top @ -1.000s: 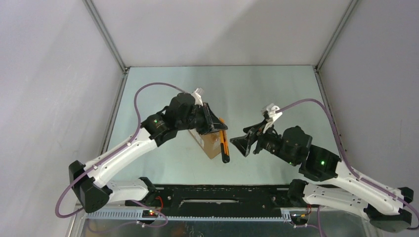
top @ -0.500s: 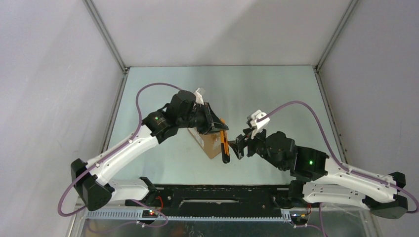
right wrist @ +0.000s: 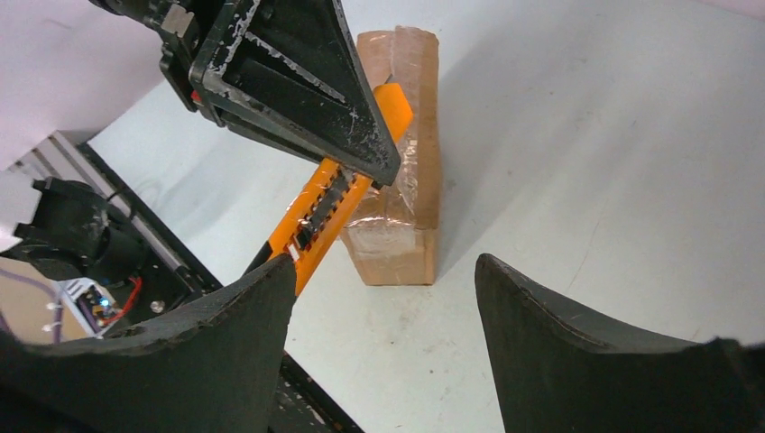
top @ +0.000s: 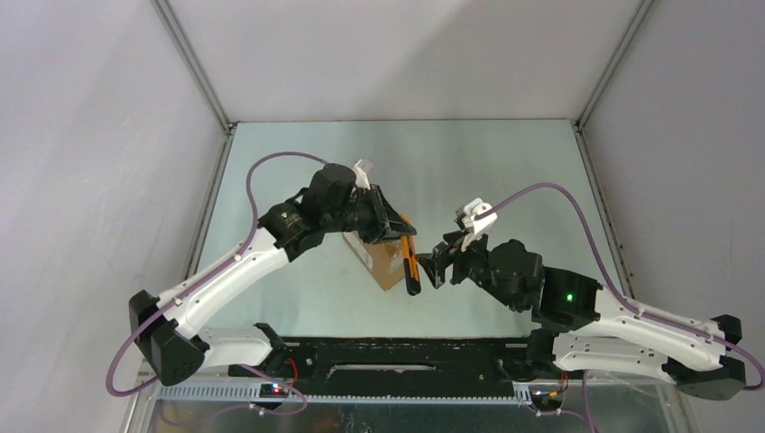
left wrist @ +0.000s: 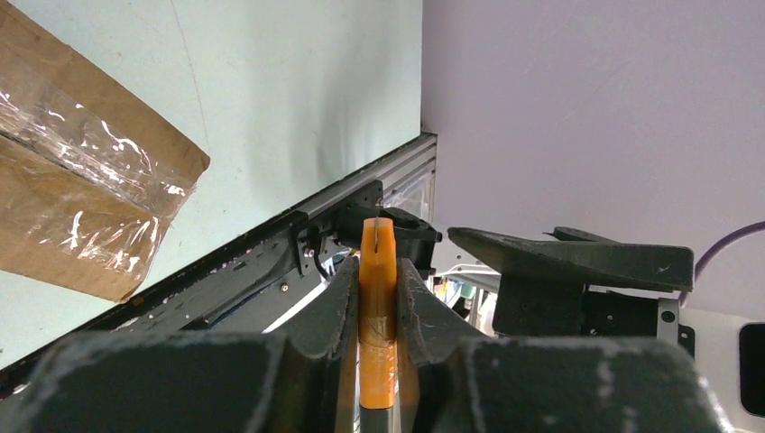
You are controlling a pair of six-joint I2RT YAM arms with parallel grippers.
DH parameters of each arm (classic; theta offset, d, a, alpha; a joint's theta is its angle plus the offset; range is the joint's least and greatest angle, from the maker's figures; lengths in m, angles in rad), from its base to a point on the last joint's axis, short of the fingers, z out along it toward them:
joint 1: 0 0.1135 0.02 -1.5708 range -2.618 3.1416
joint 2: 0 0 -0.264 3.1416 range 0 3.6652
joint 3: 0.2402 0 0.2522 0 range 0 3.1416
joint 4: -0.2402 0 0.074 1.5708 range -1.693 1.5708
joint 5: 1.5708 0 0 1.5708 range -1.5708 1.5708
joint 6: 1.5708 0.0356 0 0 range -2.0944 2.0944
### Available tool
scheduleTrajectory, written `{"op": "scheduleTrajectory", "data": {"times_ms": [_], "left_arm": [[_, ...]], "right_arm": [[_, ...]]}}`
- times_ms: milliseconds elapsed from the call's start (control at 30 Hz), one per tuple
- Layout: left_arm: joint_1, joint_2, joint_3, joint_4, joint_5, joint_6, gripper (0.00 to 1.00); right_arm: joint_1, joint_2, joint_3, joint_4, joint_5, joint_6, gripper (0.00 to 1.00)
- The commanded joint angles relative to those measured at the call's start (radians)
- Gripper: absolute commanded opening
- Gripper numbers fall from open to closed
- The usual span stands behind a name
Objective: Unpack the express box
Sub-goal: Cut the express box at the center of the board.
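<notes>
While left end effector (top: pixel 390 227) is pinching the utility knife (top: pixel 411 269), seemingly offering it | right end effector (top: pixel 437 266) is hovering wide open beside its lower end | express box (top: pixel 386 263) is lying taped just under the left one.

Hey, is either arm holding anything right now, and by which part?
The left gripper clamps the utility knife near its orange end; the right gripper is open, holding nothing.

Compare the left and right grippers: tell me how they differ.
The left gripper is shut on the orange utility knife; the right gripper stands wide open, empty. The left hangs by the express box; the right faces the knife from the other side. Both are black.
</notes>
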Motion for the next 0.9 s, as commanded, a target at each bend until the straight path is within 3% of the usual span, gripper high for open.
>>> {"op": "scheduleTrajectory", "data": {"times_ms": [0,367,867], "left_arm": [[0.012,-0.038,0.014,0.052,-0.007,-0.027,0.00],[0.014,-0.068,-0.014,0.105,-0.017,-0.050,0.00],[0.010,-0.119,-0.103,0.268,0.016,-0.177,0.00]], "right_arm": [[0.006,-0.011,0.037,0.020,-0.023,0.068,0.74],[0.004,0.031,0.034,0.030,-0.021,0.124,0.75],[-0.026,0.098,0.034,0.139,0.170,0.195,0.75]]}}
